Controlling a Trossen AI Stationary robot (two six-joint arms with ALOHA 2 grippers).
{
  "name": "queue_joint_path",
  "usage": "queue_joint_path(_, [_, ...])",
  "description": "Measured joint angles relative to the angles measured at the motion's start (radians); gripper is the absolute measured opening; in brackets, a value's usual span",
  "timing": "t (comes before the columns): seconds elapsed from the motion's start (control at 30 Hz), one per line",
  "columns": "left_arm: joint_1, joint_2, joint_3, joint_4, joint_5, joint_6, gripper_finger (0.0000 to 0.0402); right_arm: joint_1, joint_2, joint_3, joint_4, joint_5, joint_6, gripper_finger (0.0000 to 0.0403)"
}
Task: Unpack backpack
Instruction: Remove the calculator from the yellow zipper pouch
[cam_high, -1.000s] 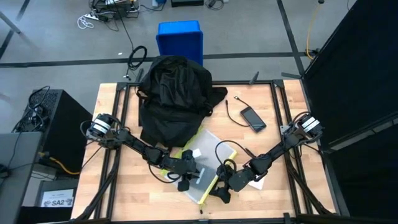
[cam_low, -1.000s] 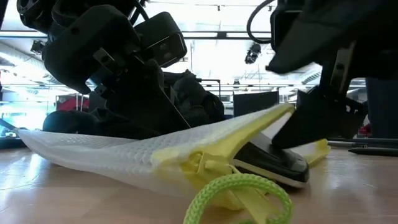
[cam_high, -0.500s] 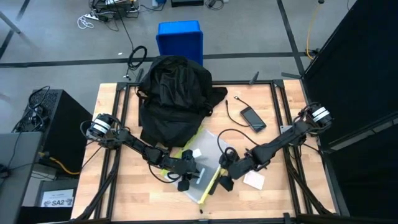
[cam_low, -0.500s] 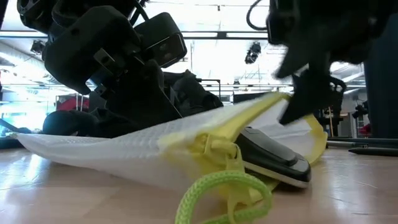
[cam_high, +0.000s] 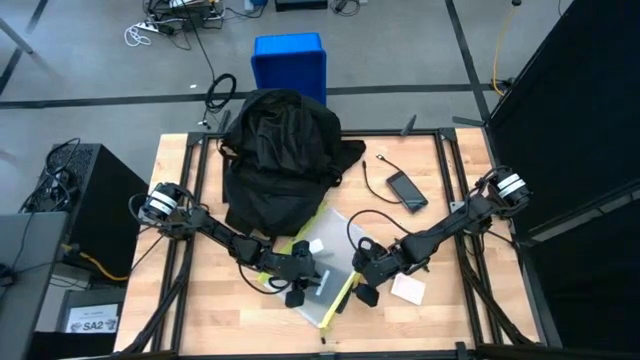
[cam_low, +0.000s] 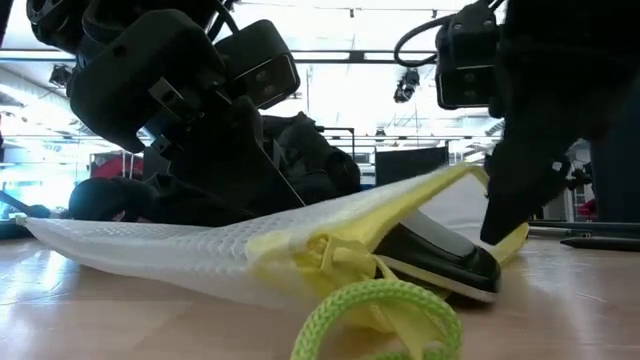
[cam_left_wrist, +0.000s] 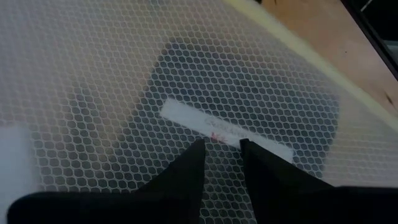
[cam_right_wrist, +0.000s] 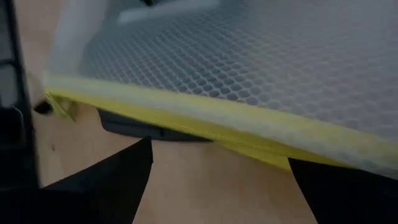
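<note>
**Mesh pouch out on the desk, backpack behind it**

My left tool (cam_high: 300, 283) presses down on the white mesh pouch (cam_high: 322, 262), its fingers (cam_left_wrist: 193, 168) nearly together with only a narrow gap, pinning the mesh rather than clearly pinching it; my right tool (cam_high: 362, 283) stands with jaws wide at the pouch's yellow zipper edge (cam_right_wrist: 205, 118), holding nothing; a dark flat thing (cam_low: 440, 262) pokes out of the open mouth there. The backpack (cam_high: 278, 150) lies slumped at the far side of the desk (cam_high: 190, 310), just behind the pouch and touching its corner. A phone (cam_high: 407, 190) with its cable and a small white card (cam_high: 407, 289) lie out on the desk already. I judge the unpacking partly done; whether the backpack holds more I cannot tell; the blue bin (cam_high: 289, 62) sits beyond the desk.
</note>
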Motion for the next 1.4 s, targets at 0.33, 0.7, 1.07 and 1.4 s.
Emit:
queue_joint_path(0.33, [0.0,0.001,-0.001,0.011,0.001,0.0,0.0087,-0.039,0.027,0.0,0.039,0.004,-0.059,0.0339])
queue_joint_path(0.7, [-0.002,0.002,-0.002,0.022,-0.014,0.008,0.0087,-0.076,0.167,0.003,0.369,-0.235,-0.058,0.0334])
queue_joint_path(1.07, [0.0,0.002,-0.002,0.025,-0.063,0.007,0.0087,-0.096,0.183,-0.002,0.504,-0.335,-0.036,0.0321])
queue_joint_path(1.4, [0.0,0.002,-0.002,0.026,-0.083,0.008,0.0087,-0.097,0.181,-0.001,0.627,-0.31,-0.038,0.0298])
